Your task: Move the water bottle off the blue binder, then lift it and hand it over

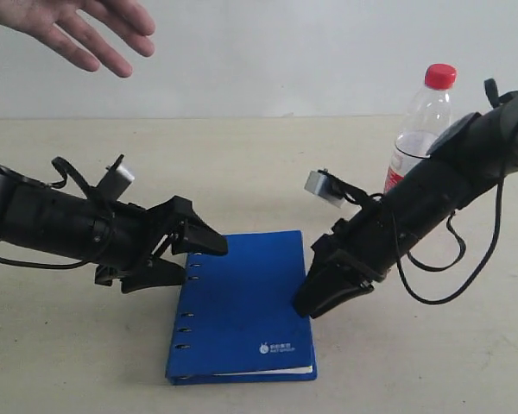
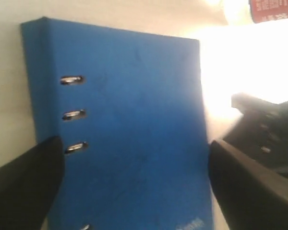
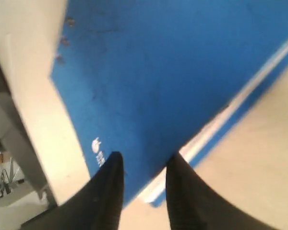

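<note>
Blue binder edge beneath right pincer

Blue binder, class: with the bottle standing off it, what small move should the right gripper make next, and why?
Probably close the right gripper on the open edge of the blue binder. The water bottle stands upright on the table, off the binder; the gripper's narrowly parted jaws sit at that edge near the white logo, and a hand is held open above.

The left arm and right arm are matte black and tubular, with thin black cables looping alongside. Each carries a small silver-grey camera box. The left gripper and right gripper have wedge-shaped black fingers.
</note>
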You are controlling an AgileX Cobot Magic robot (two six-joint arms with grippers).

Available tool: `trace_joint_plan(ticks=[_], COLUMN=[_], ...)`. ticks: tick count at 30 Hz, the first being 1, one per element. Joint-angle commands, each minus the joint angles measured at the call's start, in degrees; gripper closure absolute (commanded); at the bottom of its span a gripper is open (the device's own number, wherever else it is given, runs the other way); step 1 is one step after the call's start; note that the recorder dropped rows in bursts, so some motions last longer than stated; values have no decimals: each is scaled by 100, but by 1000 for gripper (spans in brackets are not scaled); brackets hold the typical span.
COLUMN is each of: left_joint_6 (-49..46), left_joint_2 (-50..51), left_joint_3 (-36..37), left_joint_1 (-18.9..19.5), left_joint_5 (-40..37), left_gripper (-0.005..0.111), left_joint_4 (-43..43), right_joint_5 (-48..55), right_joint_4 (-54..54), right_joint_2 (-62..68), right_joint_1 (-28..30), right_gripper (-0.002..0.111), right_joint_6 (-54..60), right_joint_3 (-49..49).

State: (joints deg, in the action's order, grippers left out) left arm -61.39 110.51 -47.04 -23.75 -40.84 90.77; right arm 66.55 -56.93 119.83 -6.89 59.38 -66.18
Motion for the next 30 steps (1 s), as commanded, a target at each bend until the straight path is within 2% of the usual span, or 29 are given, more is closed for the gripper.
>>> trace_joint_plan(ticks=[1, 6, 10, 13, 15, 16, 18, 19, 23, 27, 30], left_joint_6=[448, 448, 293, 101, 30, 8, -174, -297, -1186, -2099, -2433], left_joint_2=[192, 180, 180, 180, 180, 180, 180, 180, 180, 180, 180], left_joint_3=[65, 65, 65, 65, 65, 65, 65, 65, 65, 65, 65], left_joint_1=[-146, -146, -146, -146, -146, -146, -146, -146, -146, -146, -146], left_joint_5=[79, 690, 875, 692, 585, 522, 358, 261, -434, -1145, -1450], left_gripper=[29, 30, 30, 30, 30, 30, 30, 30, 30, 30, 30], left_joint_4=[-435, -408, -432, -432, -409, -398, -271, -182, 345, 917, 917], right_joint_5=[341, 341, 341, 341, -103, -348, -984, -1282, -1862, -1708, -1504], right_joint_4=[-1078, -1184, -1184, -998, -683, -491, 48, 260, 702, 641, 725], right_joint_2=[-510, -633, -633, -633, -633, -633, -633, -633, -633, -633, -622], right_joint_1=[-182, -182, -182, -182, -182, -182, -182, -182, -168, -168, -168], right_gripper=[84, 84, 84, 84, 86, 90, 107, 108, 108, 108, 108], right_joint_6=[110, 279, 307, 41, -321, -489, -999, -1274, -1711, -1305, -1136], right_joint_3=[-56, -56, -45, -45, -45, -45, -45, -45, -45, -45, -45])
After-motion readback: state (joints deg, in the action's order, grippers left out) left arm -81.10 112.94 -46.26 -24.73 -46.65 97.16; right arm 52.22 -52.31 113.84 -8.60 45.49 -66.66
